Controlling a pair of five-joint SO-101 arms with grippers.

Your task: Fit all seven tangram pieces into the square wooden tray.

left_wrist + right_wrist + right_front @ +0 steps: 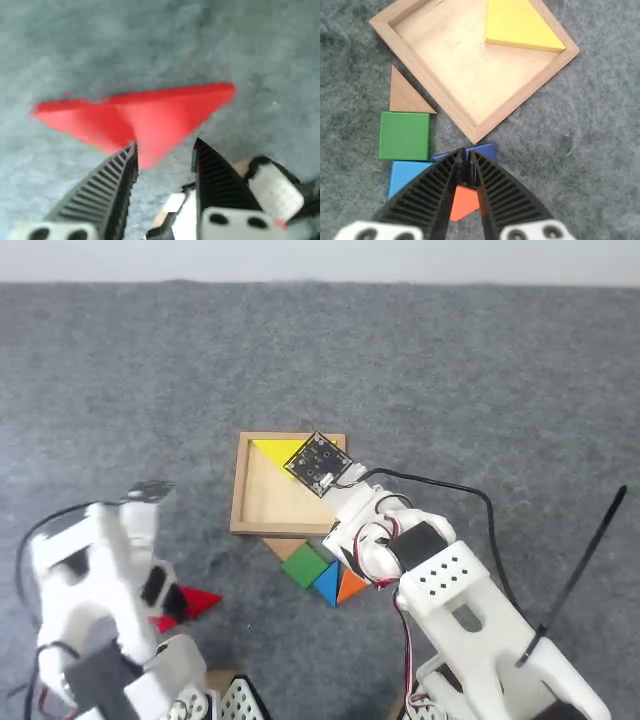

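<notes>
Square wooden tray [525,91] on a grey felt-like table cover [450,370], holding one piece: a yellow triangle [520,25] lying flat in a corner, its long side along one wall. Outside the tray, along one wall, a tan wooden triangle [405,95] lies just beside the rim, with a green square [404,135] touching its base and a light blue triangle [407,175] next to the square. A dark blue piece [480,150], partly hidden so that its shape cannot be told, lies near the tray's closest corner, and an orange triangle [465,202] lies beside it. The right gripper [467,160] hangs over these two pieces just off that corner, fingers closed tip to tip with nothing clamped between them; the orange triangle shows on the cover through the gap lower down. A red triangle [145,112] lies well apart from the tray, flat on the cover. The left gripper [165,147] is poised at it with fingers spread, one red corner lying between the tips.
</notes>
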